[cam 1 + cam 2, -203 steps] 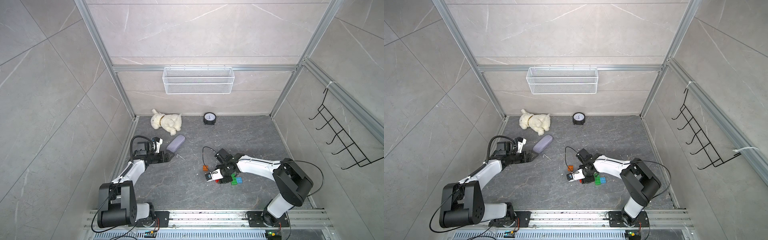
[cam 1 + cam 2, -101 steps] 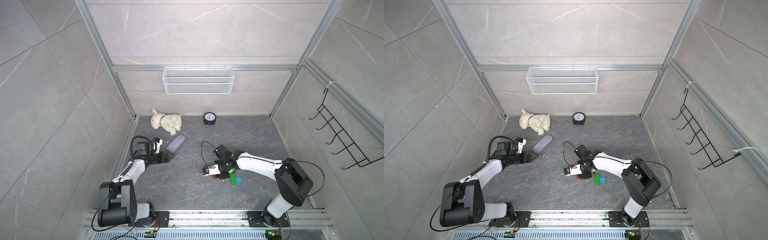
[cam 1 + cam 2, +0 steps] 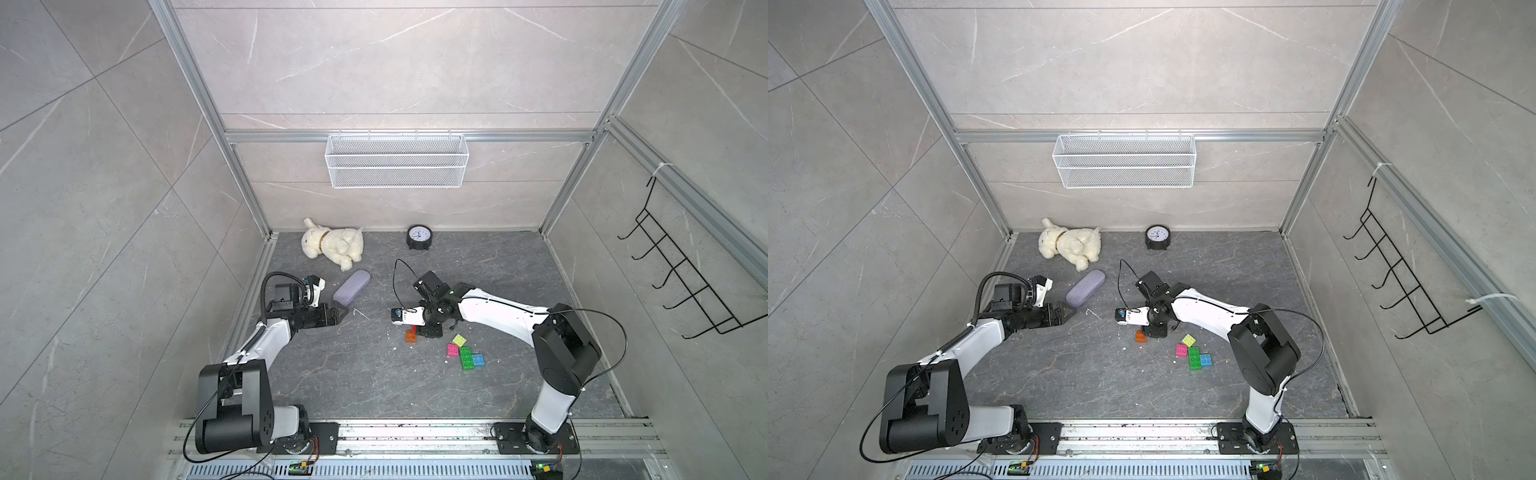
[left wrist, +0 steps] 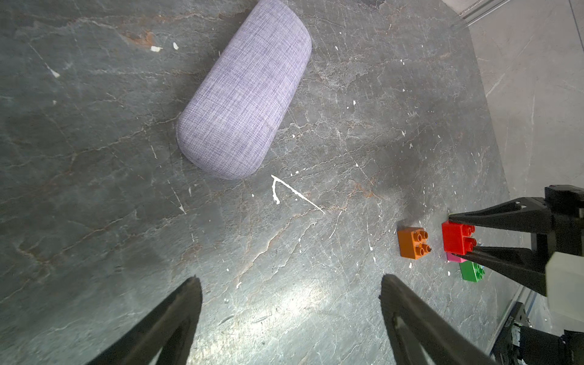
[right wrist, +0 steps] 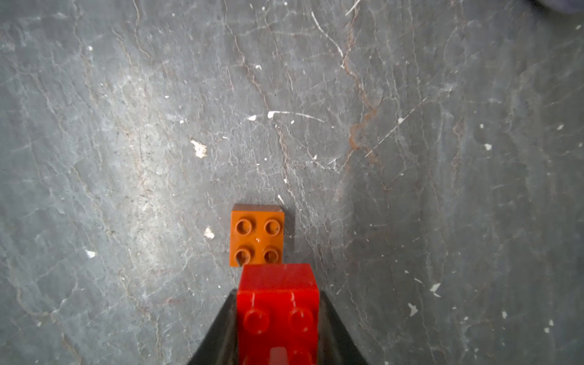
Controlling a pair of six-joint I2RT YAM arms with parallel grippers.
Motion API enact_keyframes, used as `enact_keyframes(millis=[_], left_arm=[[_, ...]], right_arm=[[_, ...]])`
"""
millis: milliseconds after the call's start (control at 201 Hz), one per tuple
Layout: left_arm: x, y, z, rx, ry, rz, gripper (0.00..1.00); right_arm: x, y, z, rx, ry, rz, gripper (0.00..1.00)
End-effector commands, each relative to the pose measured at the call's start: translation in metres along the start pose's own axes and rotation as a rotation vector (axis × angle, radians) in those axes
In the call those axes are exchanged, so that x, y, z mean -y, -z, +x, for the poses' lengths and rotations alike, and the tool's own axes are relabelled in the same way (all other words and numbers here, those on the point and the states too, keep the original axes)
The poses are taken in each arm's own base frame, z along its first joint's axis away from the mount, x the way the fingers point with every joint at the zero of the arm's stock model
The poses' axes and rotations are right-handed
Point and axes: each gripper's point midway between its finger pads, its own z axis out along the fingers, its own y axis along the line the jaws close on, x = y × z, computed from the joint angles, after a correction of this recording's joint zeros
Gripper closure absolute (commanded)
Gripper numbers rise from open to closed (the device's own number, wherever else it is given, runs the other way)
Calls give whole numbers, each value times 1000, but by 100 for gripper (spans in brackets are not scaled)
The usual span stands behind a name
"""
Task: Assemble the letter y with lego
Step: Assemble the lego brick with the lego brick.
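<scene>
Right fingers [image 5: 218, 331] clamp red brick [image 5: 278, 303] beside orange brick [image 5: 257, 235]; left fingers [image 4: 170, 319] apart.

robot lab cell, tiled walls [image 3: 395, 62], aluminium frame [image 3: 291, 136], left arm [image 3: 270, 336], right arm [image 3: 498, 316], base rail [image 3: 415, 434]

Right end effector [image 4: 459, 234] clamps red brick [image 4: 455, 241]; orange brick [image 4: 414, 242] just beside; lilac case [image 4: 243, 104] apart.

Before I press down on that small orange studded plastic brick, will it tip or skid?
The small orange studded plastic brick sits flat, studs up, squat and square, so tipping seems unlikely. Crisp moulded edges suggest it is stiff. Nothing braces it on the grey stone-look floor, so an off-centre push may skid it.
</scene>
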Motion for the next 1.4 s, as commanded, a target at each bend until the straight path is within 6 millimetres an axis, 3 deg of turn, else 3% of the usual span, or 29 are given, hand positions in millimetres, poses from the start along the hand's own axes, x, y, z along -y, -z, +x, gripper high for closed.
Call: enact_keyframes(millis=[0, 672, 1394], left_arm=[[2, 5, -15, 27, -36, -6, 9], [0, 4, -14, 23, -34, -9, 9], [0, 4, -14, 24, -36, -10, 9]], right_arm=[[-5, -1, 2, -26, -43, -37, 76], [-14, -21, 5, -45, -69, -78, 76], [-26, -35, 23, -129, -70, -115, 78]])
